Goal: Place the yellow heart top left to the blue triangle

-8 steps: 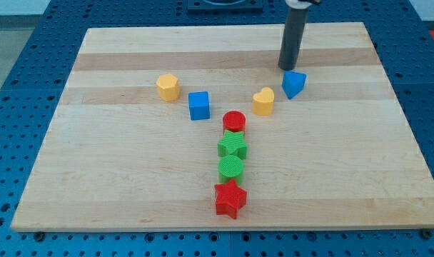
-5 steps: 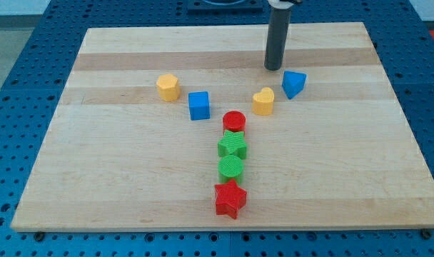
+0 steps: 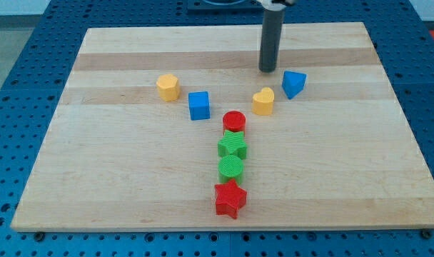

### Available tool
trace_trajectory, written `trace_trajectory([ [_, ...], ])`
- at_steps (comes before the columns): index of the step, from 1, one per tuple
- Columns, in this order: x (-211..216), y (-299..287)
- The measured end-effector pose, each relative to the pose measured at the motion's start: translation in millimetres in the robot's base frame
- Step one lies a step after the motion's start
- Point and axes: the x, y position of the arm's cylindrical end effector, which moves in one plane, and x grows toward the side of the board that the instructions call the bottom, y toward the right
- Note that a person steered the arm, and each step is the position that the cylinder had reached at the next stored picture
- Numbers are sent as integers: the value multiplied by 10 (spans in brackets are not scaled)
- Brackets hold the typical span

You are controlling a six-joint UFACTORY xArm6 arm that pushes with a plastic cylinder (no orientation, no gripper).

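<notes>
- Camera view: yellow heart (image 3: pixel 263 101) sits on the wooden board (image 3: pixel 131 185), right of centre, just below-left of the blue triangle (image 3: pixel 293 83); the two are near but not touching.
- my tip (image 3: pixel 267 71) rests on the board above the heart, to the upper left of the blue triangle, apart from both.
- No fingers on this rig, only a straight dark rod; it holds nothing and touches no block.
- Blue cube (image 3: pixel 198 106) left of the heart; yellow pentagon-like block (image 3: pixel 168 87) further left, near the cube.
- Column down the middle: red cylinder (image 3: pixel 234 121), green star (image 3: pixel 232 146), green cylinder (image 3: pixel 231 168), red star (image 3: pixel 230 199), each touching or just beside the next.
</notes>
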Motion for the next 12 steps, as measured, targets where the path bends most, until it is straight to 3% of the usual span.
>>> trace_trajectory([
  [2,967,318],
  [4,1290,301],
  [5,1231,222],
  [9,-149,-1705],
  [11,-426,-1689],
  [12,-783,-1023],
])
